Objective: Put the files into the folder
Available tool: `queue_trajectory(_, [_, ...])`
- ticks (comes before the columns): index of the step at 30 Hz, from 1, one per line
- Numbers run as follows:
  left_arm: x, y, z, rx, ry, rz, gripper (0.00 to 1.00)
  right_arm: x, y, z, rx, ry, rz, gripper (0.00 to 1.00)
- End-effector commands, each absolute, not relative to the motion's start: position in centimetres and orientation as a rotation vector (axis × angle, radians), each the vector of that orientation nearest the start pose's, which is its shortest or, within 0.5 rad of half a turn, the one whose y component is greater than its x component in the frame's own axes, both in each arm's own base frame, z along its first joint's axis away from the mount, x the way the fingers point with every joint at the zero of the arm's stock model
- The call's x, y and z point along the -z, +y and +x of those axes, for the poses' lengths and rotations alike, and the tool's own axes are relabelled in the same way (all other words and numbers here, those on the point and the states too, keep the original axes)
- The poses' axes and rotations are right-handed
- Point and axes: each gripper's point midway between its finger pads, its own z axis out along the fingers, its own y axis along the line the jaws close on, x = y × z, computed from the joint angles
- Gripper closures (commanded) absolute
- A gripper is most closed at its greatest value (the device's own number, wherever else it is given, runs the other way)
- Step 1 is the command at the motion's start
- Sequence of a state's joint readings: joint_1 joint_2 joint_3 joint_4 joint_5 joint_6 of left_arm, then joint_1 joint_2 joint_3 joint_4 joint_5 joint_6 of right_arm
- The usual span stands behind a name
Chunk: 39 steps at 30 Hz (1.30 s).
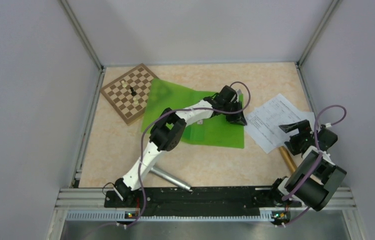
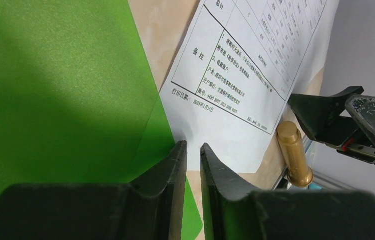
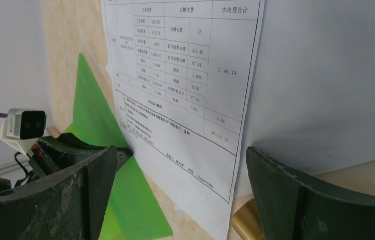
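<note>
We logged the green folder [image 1: 195, 117] lying flat on the table [image 1: 215, 162], left of center. Its far left corner was tucked against a brown checkered board [image 1: 130, 92] that carried a couple of small chess pieces. The files [image 1: 275, 117] lay as a loose white stack to the right of the folder. Their near left edge touched or slightly overlapped the folder's right edge, and none of the sheets were inside it.

The left arm reached across the folder, with the left claw [image 1: 240, 119] at the folder's right edge. In the left wrist view, the left claw [image 2: 193, 150] had its fingers almost together with only a thin slit between them. The folder [image 2: 60, 90] and the files [image 2: 245, 75] showed beyond the tips. We could not tell if anything was pinched in that slit.

The right claw [image 1: 295, 129] sat over the near right part of the files. In the right wrist view, the right claw [image 3: 180, 200] was spread wide apart, one finger on each side of the frame, and it held nothing. The printed sheets [image 3: 185, 75] were ahead of it, and a green corner of the folder [image 3: 92, 110] poked out to the left.

A brass cylinder [image 1: 289, 159] lay just beside the near edge of the files, close under the right claw. A gray metal rod [image 1: 171, 179] lay near the left arm's base, well apart from the folder.
</note>
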<state>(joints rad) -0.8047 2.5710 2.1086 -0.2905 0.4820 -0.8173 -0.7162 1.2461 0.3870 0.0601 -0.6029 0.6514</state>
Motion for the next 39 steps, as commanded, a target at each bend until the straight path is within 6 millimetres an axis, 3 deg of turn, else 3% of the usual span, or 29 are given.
queue_trajectory(1, [-0.4, -50.3, 35.9, 1.137, 2.715, 0.215, 0.77, -3.2, -7.1, 27.0, -0.720, 1.968, 1.224, 0.02])
queue_trajectory(6, [-0.3, -50.3, 35.7, 1.146, 2.721, 0.223, 0.77, -4.7, -6.1, 28.5, -0.850, 1.891, 1.166, 0.02])
queue_trajectory(16, [-0.4, -50.3, 35.6, 1.147, 2.722, 0.236, 0.77, -7.5, -6.2, 31.4, -0.893, 1.817, 1.087, 0.02])
queue_trajectory(22, [-0.6, -50.2, 35.5, 1.145, 2.723, 0.245, 0.77, -6.2, -8.0, 31.8, -0.782, 1.821, 1.148, 0.03])
queue_trajectory(24, [-0.6, -50.3, 35.4, 1.151, 2.725, 0.250, 0.77, -5.5, -8.5, 32.1, -0.758, 1.813, 1.174, 0.13])
queue_trajectory(28, [-1.1, -50.2, 35.3, 1.159, 2.717, 0.271, 0.78, -4.8, -8.4, 32.6, -0.800, 1.800, 1.194, 0.50])
queue_trajectory(32, [-3.6, -50.0, 35.4, 1.148, 2.671, 0.320, 0.79, -5.5, -8.6, 32.9, -0.778, 1.804, 1.194, 1.00])
queue_trajectory(35, [-7.0, -49.8, 35.5, 1.155, 2.602, 0.361, 0.77, -7.5, -8.9, 33.2, -0.742, 1.799, 1.150, 1.00])
queue_trajectory(39, [-12.4, -49.2, 35.2, 1.172, 2.504, 0.422, 0.75, -12.6, -9.4, 34.2, -0.673, 1.751, 1.040, 1.00])
